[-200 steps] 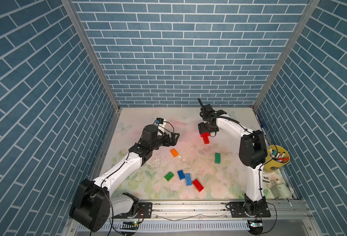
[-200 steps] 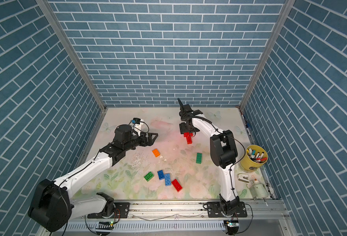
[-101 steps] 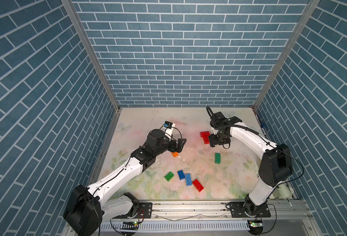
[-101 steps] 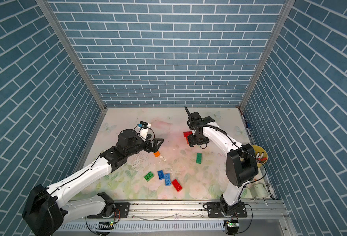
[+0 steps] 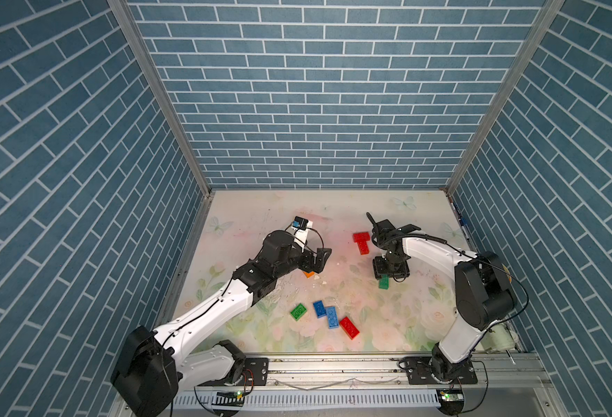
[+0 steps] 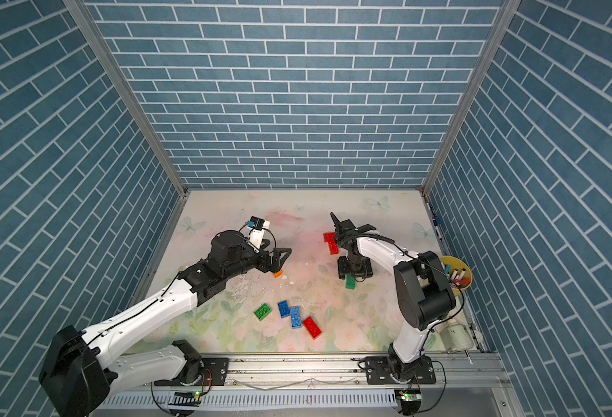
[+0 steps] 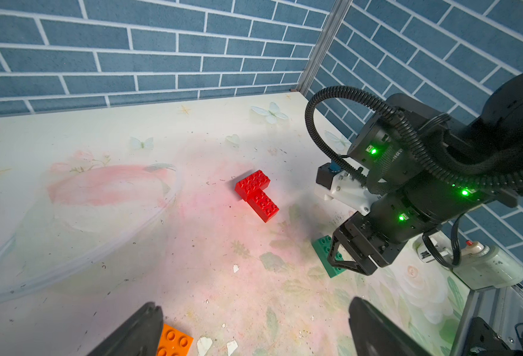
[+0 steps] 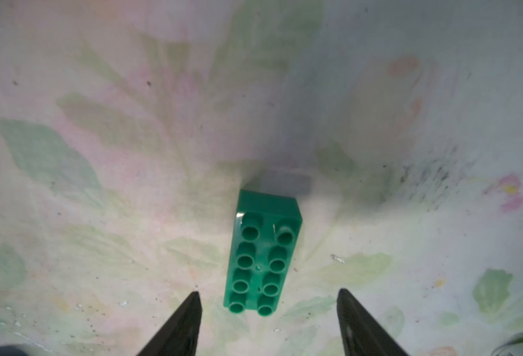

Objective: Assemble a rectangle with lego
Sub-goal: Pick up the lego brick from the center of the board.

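The table (image 5: 261, 216) carries all eight bricks, and no rectangle stands on it yet. At mid-left the left gripper (image 7: 254, 303) hangs with its jaws spread wide and holds nothing. The orange brick (image 7: 174, 340) lies flat on the table just beside one finger.

At mid-right the right gripper (image 8: 268, 292) points straight down. Its jaws are spread too, with clear table showing on either side of the green brick (image 8: 265, 255). That brick lies flat with its studs up, and one end sits between the fingertips, not pinched. Just far-left of it is the red pair (image 5: 362, 242), two red bricks joined in a T.

Toward the near edge four loose bricks lie in a row:
- the near green brick (image 5: 298, 311)
- the dark blue brick (image 5: 319, 309)
- the light blue brick (image 5: 332, 317) beside it
- the near red brick (image 5: 349, 328)

The bricks look like hard, stiff, light plastic with smooth walls, so they will not crush but may slip or swivel. The best hold is probably across the narrow width, on the two long flat walls at mid-length. The fingertips now flank only an end, and closing there could let the brick pivot. If one finger touches first, so light a piece will likely skid on the table. Pressing studs home takes a firm downward push, and the red pair may slide unless it is steadied.
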Available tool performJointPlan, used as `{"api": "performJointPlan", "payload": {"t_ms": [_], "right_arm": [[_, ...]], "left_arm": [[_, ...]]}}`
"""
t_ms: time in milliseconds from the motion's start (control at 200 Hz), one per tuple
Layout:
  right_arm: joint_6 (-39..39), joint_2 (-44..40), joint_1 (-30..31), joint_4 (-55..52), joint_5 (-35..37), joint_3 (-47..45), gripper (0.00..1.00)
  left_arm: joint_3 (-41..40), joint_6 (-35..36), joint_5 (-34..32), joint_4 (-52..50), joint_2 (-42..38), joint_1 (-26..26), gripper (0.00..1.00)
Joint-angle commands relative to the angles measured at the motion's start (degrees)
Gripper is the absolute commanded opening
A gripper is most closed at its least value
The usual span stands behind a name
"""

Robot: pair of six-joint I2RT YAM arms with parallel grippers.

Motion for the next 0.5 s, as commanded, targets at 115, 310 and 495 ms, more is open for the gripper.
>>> {"api": "performJointPlan", "payload": {"t_ms": [115,310,495], "right_arm": [[5.4,4.01,-0.11,2.29,1.73,0.46,0.63],[9.48,5.05,-0.1,3.19,3.56,-0.15,0.45],[16.31,3.11,-0.1,3.75,6.82,-1.16,0.28]], "left_arm": [[1.02,0.74,-1.07,-0.73,-0.53,-0.38,1.0],[1.09,0.58,-1.05,-0.84,-1.09,-0.52,1.0],[1.26,-0.03,-1.71,-1.33,-1.36,-0.91,1.0]]}}
